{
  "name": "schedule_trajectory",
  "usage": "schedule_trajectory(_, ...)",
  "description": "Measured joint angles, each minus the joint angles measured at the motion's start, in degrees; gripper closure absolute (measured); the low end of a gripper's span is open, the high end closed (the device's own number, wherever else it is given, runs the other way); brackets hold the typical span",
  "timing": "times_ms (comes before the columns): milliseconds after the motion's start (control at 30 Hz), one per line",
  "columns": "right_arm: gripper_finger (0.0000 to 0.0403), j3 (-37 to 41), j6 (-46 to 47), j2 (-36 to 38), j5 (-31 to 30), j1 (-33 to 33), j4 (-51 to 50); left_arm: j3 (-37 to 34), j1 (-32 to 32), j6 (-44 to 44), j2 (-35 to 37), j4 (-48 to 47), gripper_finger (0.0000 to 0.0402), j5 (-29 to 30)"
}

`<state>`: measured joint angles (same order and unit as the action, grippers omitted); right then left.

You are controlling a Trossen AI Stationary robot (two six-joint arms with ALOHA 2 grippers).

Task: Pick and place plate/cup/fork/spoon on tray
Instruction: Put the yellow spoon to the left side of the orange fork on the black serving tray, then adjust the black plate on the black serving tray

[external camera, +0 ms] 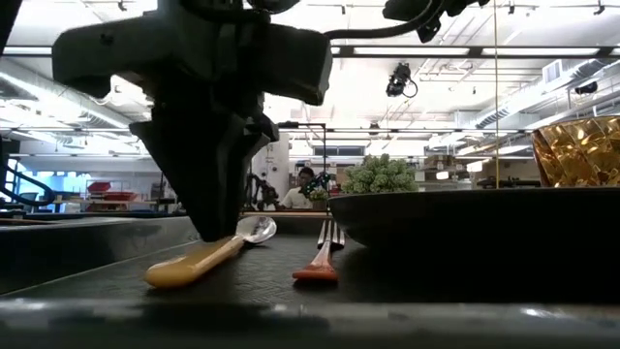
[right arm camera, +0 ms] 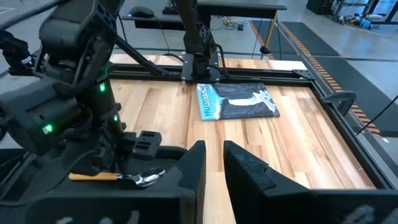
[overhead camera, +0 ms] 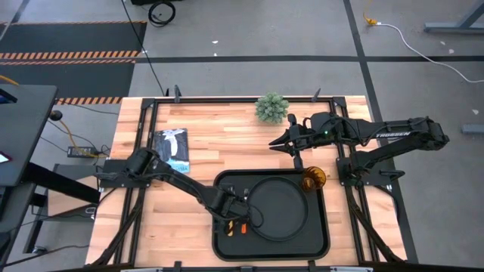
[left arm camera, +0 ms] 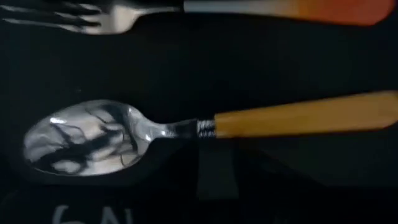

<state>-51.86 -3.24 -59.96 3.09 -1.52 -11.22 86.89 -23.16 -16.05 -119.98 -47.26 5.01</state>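
there is one tray on the wooden bench, near its front edge. on the tray lie one plate, one spoon and one fork; the two pieces of cutlery are side by side but apart, just beside the plate. the one cup stands on the tray, in its far right corner. the left gripper is low over the spoon's handle; i cannot tell if its jaws pinch the handle or only stand around it. the right gripper hangs above the bench near one small green plant, its jaws spread a little and holding nothing. one dark printed packet lies at the left.
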Motion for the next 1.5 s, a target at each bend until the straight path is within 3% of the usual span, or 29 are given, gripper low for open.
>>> schedule_trajectory(1167, 0.0339, 0.00, 0.02, -0.01, 0.01, 0.00, -0.28, -0.20, 0.00, 2.02, -0.84, 8.90, 0.0297, 8.27)
schedule_trajectory(1500, 0.0339, 0.00, 2.39, 2.39, 0.20, 1.44, -10.90, -0.22, 0.16, 4.50, 2.18, 7.05, 0.0310, 8.32)
